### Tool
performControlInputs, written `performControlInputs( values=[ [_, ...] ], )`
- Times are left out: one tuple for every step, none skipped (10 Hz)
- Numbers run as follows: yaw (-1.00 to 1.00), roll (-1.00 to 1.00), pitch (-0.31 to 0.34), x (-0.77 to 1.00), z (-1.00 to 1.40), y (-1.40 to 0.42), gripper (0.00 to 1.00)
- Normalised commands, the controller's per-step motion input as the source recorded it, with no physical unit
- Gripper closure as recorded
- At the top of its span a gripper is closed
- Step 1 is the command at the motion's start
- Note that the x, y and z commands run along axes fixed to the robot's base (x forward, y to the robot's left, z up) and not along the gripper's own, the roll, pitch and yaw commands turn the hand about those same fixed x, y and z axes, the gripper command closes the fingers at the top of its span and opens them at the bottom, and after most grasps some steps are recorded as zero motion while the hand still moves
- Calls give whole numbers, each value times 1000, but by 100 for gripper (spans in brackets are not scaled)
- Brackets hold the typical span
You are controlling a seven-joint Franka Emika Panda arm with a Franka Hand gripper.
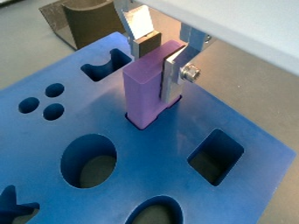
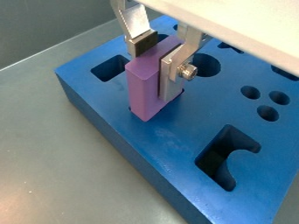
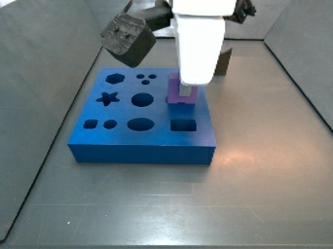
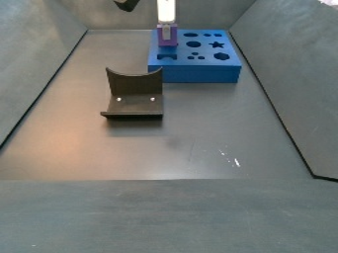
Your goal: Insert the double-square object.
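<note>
The purple double-square object (image 1: 146, 92) stands upright with its lower end in a slot of the blue block (image 1: 152, 153), near the block's edge; most of its height sticks out. It shows in the other views too (image 2: 146, 87) (image 3: 186, 94) (image 4: 166, 38). My gripper (image 1: 160, 68) straddles the peg's top, also seen in the other wrist view (image 2: 158, 63). The far dark pad (image 1: 146, 40) stands a little off the peg with its face showing. The near silver finger (image 1: 173, 80) overlaps the peg's side. The jaws look open.
The blue block (image 3: 143, 146) has several shaped holes: round, star, square, small dots. A square hole (image 1: 215, 157) lies next to the peg. The dark olive curved holder (image 4: 132, 94) stands on the floor apart from the block and shows in a wrist view (image 1: 87, 22). Grey walls enclose the floor.
</note>
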Motion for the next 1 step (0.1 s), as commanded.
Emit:
performControlInputs(
  values=[
    [0,0,0,0,0,0,100]
  ],
)
